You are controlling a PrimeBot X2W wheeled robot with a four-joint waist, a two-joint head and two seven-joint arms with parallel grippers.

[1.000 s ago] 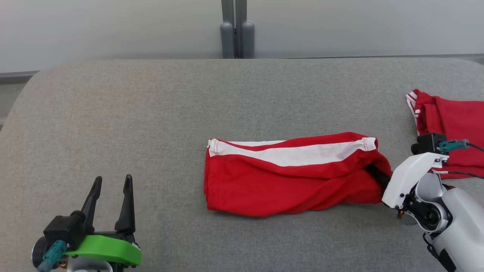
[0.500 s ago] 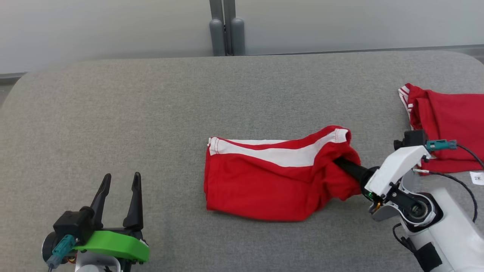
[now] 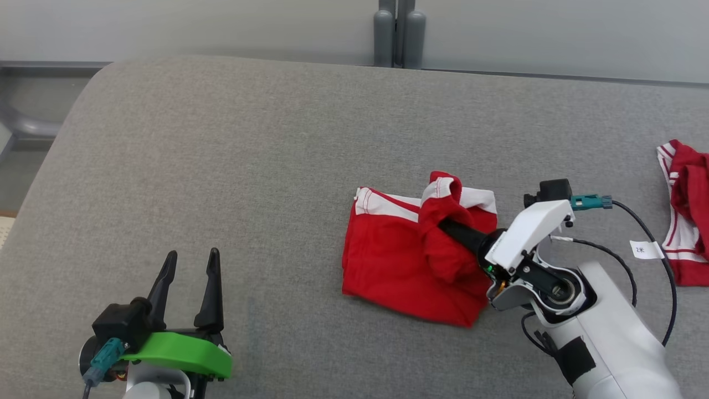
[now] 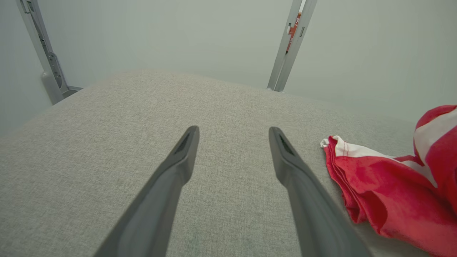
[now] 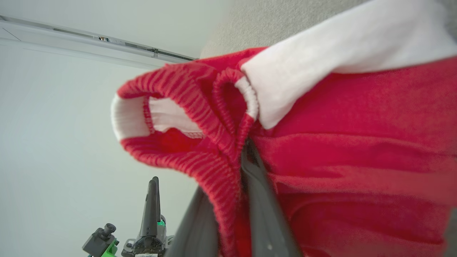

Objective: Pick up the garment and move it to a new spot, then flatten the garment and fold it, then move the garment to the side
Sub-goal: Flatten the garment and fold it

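Grips the red garment (image 3: 399,260) by its ribbed waistband with the right jaws, closed narrow on the cloth, dark fingers (image 3: 462,235) half buried in the fold. Holds that gripped edge lifted and doubled back over the lower layers, with the remainder bunched flat on the grey bench (image 3: 249,166), right of centre in the head view, white side stripe along the far edge. Shows, in the right wrist view, the red ribbing pinched between the two fingers, with a white band looped just above.

Holds the left jaws wide and empty at the lower left of the head view, left fingers (image 3: 213,288) pointing away over bare bench, well apart from the garment. Shows, in the left wrist view, the garment's folded corner off to the right of those fingers, not touching.

Includes a second red-and-white garment (image 3: 687,221) at the bench's right edge, apart from the first, and a small white label (image 3: 645,249) between the two.
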